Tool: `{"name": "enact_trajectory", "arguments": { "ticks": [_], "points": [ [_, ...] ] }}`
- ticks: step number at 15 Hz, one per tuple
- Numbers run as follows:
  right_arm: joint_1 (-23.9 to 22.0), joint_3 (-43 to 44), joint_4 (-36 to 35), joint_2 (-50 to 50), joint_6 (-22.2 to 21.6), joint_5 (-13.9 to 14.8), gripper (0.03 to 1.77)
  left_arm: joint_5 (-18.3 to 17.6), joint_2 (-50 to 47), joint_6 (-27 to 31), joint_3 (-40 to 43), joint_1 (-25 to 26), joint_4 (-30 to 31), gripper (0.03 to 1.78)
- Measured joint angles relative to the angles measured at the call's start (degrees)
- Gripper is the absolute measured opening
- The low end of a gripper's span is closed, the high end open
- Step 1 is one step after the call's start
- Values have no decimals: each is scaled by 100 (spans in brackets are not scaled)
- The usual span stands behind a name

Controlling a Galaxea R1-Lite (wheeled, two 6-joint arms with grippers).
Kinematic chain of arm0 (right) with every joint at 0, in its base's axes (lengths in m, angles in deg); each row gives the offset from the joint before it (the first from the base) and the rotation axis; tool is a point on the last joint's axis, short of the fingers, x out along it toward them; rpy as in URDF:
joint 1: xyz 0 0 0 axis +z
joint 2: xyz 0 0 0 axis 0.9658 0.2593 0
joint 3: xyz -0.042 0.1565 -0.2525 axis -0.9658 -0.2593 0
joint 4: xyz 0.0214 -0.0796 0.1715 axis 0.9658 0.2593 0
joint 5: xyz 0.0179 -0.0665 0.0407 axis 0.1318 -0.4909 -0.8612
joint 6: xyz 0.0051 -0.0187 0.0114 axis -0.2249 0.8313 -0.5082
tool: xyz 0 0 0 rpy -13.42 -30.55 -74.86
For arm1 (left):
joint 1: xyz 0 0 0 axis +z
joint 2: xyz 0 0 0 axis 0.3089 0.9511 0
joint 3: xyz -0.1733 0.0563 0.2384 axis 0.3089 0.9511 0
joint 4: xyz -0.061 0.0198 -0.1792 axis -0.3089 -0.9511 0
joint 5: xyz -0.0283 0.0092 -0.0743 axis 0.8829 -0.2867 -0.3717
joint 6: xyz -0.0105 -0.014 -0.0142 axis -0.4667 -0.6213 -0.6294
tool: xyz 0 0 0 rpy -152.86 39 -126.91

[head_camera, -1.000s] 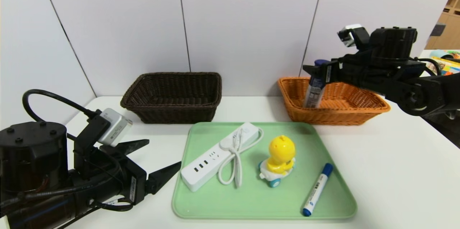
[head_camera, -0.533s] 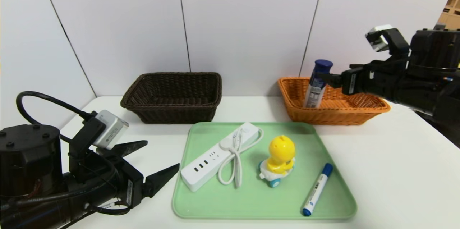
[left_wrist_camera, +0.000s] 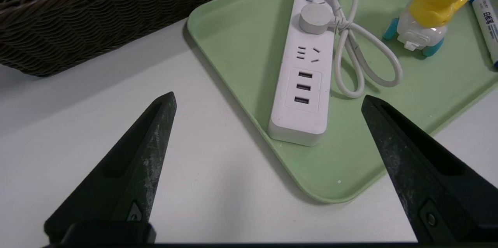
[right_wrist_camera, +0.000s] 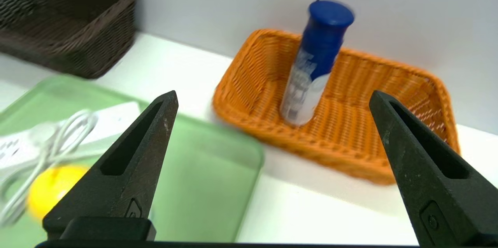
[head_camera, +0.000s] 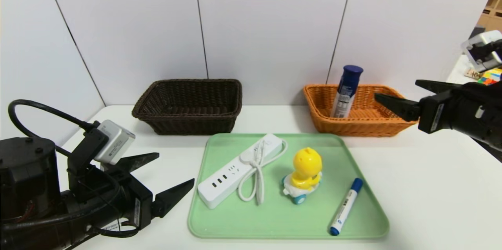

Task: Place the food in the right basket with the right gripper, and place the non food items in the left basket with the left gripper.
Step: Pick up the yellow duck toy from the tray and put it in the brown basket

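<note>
A white table stands against a pale panelled wall; a green tray lies at the lower centre of the head view.

Food: the can stands in the right basket, leaning slightly, in the basket's left end, at the upper right of the frame. Nothing grips it. This half of the task appears done.

The right gripper is at the right edge of the head view, beside the orange basket and apart from the can. Its jaws stand wide open and empty, as the right wrist view confirms, with the can well beyond the fingertips.

Non-food items: none has been moved. The power strip with its looped cord lies on the left part of the tray, the duck toy stands at tray centre, and the marker lies at the tray's lower right. The left basket, at upper centre-left, shows nothing inside it.

The left gripper is at the lower left of the frame, just beside the tray's left edge, jaws spread open and empty. In the left wrist view the near end of the power strip lies between and ahead of the two fingertips.

Judgement: three placements remain, all for the left arm; the power strip looks the likely first pick.
</note>
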Motion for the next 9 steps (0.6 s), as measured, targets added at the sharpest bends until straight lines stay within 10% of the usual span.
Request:
{"name": "enact_trajectory", "arguments": {
  "ticks": [9],
  "points": [
    [652, -1524, 297, -1406, -50, 28, 169, -6, -57, -15, 17, -101, 0, 169]
  ]
}}
